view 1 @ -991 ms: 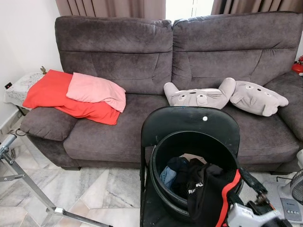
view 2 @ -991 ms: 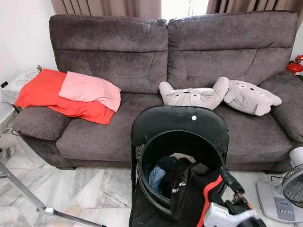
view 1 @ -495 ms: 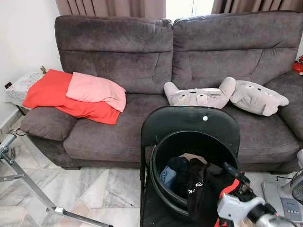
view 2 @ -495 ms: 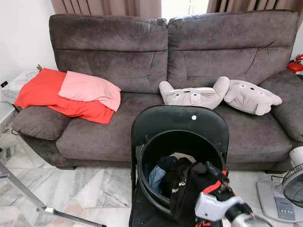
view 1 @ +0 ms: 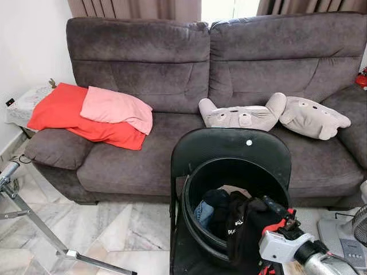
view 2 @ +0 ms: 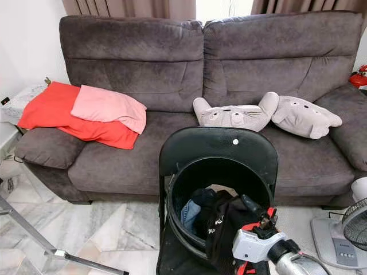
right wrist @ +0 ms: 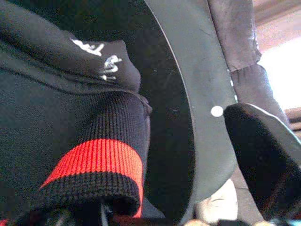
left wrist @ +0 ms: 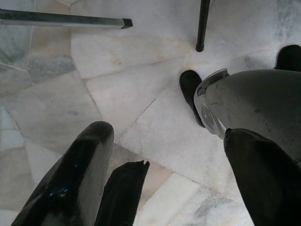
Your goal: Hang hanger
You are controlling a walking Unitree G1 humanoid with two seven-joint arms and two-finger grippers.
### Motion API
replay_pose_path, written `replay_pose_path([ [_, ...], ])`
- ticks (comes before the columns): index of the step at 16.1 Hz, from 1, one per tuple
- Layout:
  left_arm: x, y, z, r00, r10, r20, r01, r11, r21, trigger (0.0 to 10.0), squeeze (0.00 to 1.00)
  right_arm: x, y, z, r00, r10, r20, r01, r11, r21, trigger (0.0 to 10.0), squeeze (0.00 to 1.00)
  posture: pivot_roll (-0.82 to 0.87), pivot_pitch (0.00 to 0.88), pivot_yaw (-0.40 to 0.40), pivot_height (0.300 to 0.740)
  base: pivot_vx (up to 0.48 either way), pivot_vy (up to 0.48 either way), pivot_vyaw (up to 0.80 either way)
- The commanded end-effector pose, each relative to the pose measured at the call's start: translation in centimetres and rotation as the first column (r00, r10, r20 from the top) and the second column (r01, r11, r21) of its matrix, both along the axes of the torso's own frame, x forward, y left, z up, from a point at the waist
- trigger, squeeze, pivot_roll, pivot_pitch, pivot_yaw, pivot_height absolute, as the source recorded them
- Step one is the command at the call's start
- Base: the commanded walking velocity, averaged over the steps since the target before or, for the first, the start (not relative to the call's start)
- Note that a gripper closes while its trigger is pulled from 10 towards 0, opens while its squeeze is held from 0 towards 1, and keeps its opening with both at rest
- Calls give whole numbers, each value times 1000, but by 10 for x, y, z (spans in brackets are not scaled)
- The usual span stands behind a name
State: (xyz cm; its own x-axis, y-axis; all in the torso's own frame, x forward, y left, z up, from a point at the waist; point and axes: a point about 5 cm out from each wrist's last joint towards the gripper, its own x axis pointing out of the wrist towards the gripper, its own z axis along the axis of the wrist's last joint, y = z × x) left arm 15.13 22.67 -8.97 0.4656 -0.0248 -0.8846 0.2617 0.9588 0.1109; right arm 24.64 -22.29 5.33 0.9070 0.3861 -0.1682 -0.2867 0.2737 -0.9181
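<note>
Where the marble floor (view 1: 123,229) meets a grey sofa (view 1: 172,74), red and pink cloths (view 1: 92,114) lie left, a black chair (view 1: 229,152) holds a bucket (view 1: 198,229) of clothes, and the right gripper (view 1: 274,207), fingers parted, touches a black-red garment (view 1: 246,226); left gripper (left wrist: 164,165) open over floor; hanger untraceable

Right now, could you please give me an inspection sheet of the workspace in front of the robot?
Surface: black folding chair on marble floor, in front of the sofa.
Job's things: black bucket on the chair, holding a black garment with red trim and blue cloth; no hanger seen.
Clutter: red and pink cloths and two grey plush pillows on the sofa.
Grippers: right gripper at the garment on the bucket's rim, fingers open; left gripper idle above the floor, open.
Cables: thin black cords on the floor at left near the wall and by the fan.
Surroundings: metal stand at left, fan at right.
</note>
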Motion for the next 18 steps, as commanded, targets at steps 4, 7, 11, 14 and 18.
replay_pose_path([
  [4,-4,4,-1,1000,-21,-16,22,1000,19,10000,0,0,10,-4,1000,20,-20,-19,999,50,0,0,-7,35,68,740,0,0,0],
  [7,-4,4,-1,1000,-25,-16,26,999,19,10000,0,0,11,-5,999,20,-26,-19,998,62,0,0,-10,30,68,740,0,0,0],
  [11,-5,4,-1,999,-29,-19,29,999,20,10000,0,-2,13,-9,999,18,-37,-15,998,69,0,0,-7,10,68,740,0,0,0],
  [14,-6,4,-1,999,-29,-22,29,999,20,10000,0,-3,14,-10,999,21,-44,-18,997,73,0,0,-7,0,68,740,0,0,0],
  [18,-8,4,-2,999,-28,-25,28,999,19,10000,0,0,12,-8,998,-42,-43,48,988,147,0,0,-3,0,62,740,0,0,0],
])
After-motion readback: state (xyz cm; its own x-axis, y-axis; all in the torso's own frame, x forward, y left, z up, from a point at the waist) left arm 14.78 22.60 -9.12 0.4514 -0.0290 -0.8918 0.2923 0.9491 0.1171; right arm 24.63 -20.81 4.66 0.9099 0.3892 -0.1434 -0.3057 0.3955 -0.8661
